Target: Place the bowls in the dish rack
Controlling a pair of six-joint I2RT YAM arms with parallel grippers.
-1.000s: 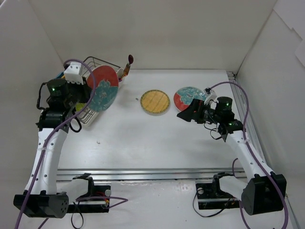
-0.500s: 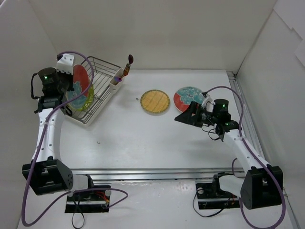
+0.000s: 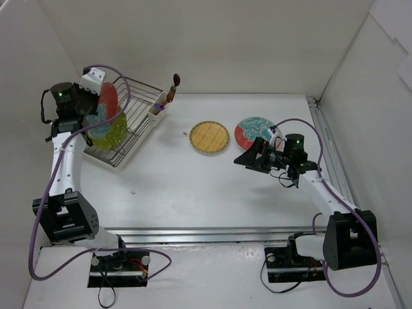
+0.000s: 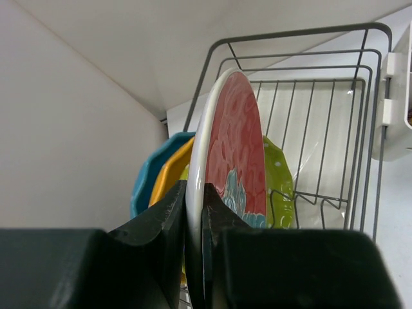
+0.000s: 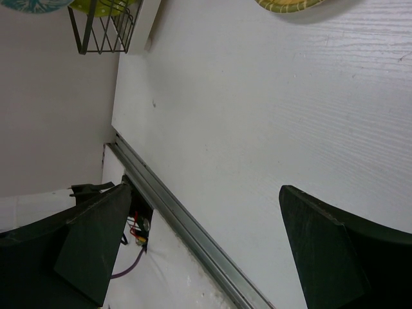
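left hand [image 4: 195, 215]: pinching the rim of the red bowl [image 4: 235, 141], at the rack [image 4: 360, 129], upper left.
right hand [image 5: 205, 193]: open wide, holding nothing.
red bowl: likely hard, slippery, breakable; best held by its thin rim.

I noted a white, wood-grained table [image 3: 193, 187]. Three items rested directly on it:
- the dish rack [image 3: 136, 121] at the far left
- a tan woven bowl [image 3: 209, 137] near the centre
- a red-and-teal bowl [image 3: 251, 127] just beside the tan woven bowl on the right, narrowly apart

A metal rail [image 3: 212, 235] ran along the near edge.
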